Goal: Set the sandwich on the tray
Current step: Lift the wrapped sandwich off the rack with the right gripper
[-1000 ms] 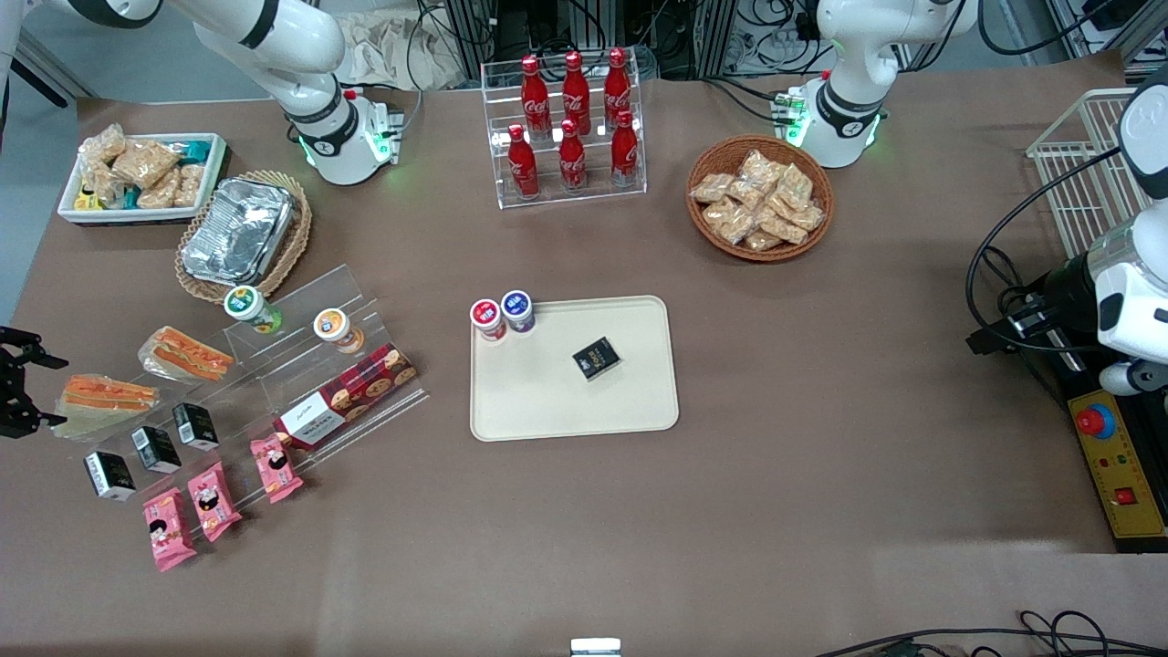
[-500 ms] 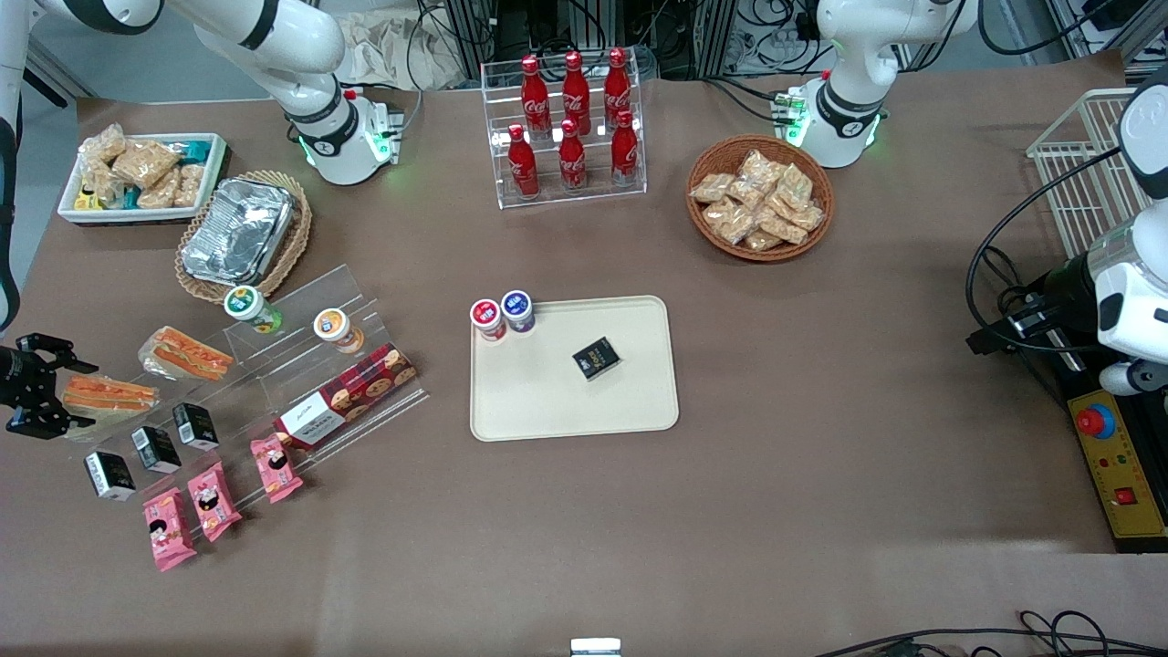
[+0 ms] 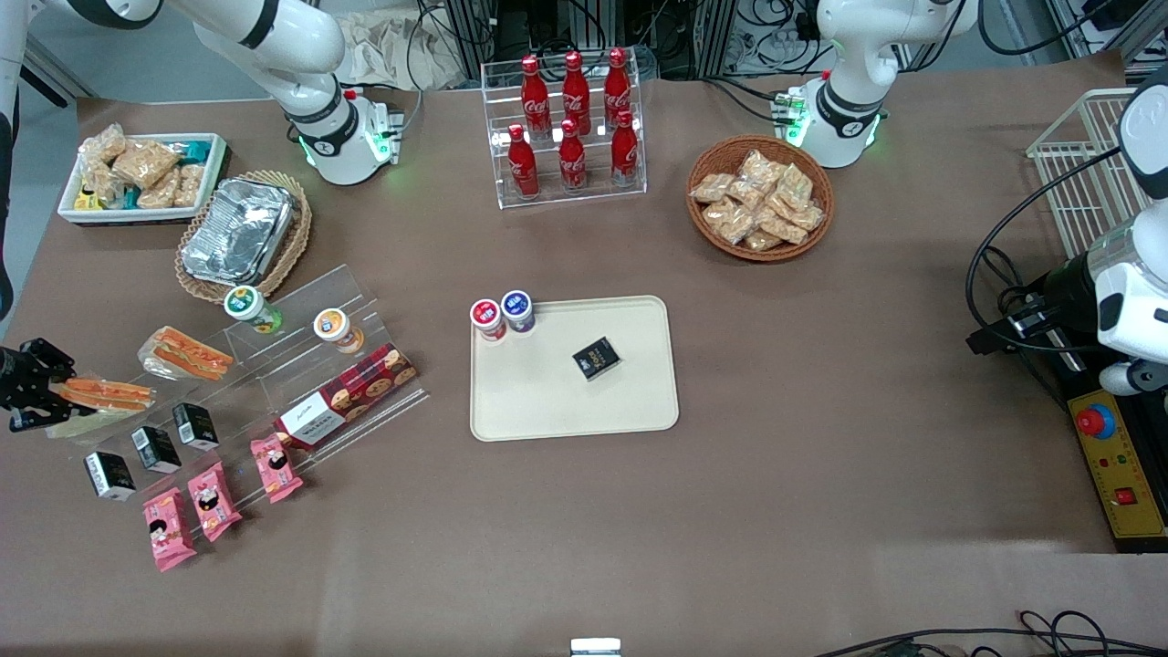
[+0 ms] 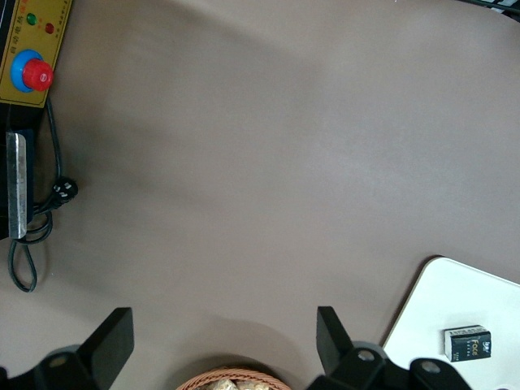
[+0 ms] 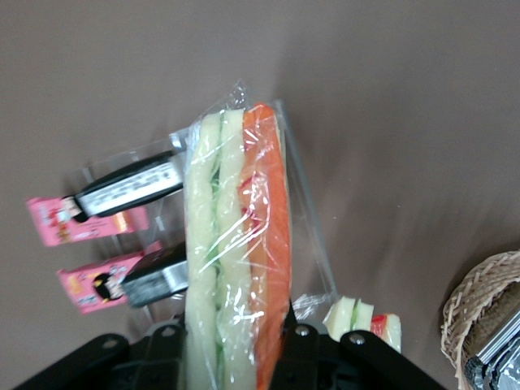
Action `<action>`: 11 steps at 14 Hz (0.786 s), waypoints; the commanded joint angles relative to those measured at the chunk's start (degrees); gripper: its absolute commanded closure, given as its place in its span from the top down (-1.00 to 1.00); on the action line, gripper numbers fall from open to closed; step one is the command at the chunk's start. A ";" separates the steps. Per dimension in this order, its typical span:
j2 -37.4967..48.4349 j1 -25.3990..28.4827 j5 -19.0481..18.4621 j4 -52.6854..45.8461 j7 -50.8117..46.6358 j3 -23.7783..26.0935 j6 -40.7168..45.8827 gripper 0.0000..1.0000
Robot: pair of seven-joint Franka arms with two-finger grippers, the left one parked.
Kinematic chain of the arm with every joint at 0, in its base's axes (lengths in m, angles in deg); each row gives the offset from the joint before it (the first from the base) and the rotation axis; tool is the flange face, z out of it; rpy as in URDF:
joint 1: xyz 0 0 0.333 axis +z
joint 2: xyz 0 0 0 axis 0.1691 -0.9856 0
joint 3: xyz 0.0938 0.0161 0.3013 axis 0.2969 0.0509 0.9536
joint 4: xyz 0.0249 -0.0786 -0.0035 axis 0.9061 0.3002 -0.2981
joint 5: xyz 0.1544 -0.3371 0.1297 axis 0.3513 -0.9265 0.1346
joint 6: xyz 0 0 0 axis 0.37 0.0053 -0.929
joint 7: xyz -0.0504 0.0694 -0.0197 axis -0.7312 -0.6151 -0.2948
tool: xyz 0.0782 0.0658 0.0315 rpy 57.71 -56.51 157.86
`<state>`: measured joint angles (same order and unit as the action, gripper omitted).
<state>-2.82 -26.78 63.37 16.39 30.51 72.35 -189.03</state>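
Sandwich point(image 3: 105, 394) clamped between gripper point(image 3: 32, 383) jaws at the surface's working-arm edge, well apart from tray point(image 3: 639, 411).

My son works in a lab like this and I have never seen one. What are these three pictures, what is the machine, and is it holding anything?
These are two white robot arms bolted to a brown table; only one is working. One picture looks down on the table from the front. The other two come from cameras on the arms' wrists. The working arm's gripper is at its end of the table, its jaws closed around a clear-wrapped sandwich on a clear display stand. That sandwich is meant for the cream tray in the middle, which already carries a small black box. Also on the table are cola bottles and a basket of snack packs.
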 commanded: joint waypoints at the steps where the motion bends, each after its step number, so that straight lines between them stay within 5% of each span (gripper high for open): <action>1: 3.12 -0.01 1.24 -0.33 3.38 0.30 0.11 -0.26; 7: 10.06 3.41 0.81 -3.06 19.87 2.23 10.03 -0.26; 11: 11.64 9.73 -3.50 -5.52 24.83 2.32 15.75 -0.24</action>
<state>8.38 -19.11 61.44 12.15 53.00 74.81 -176.00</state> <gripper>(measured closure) 0.617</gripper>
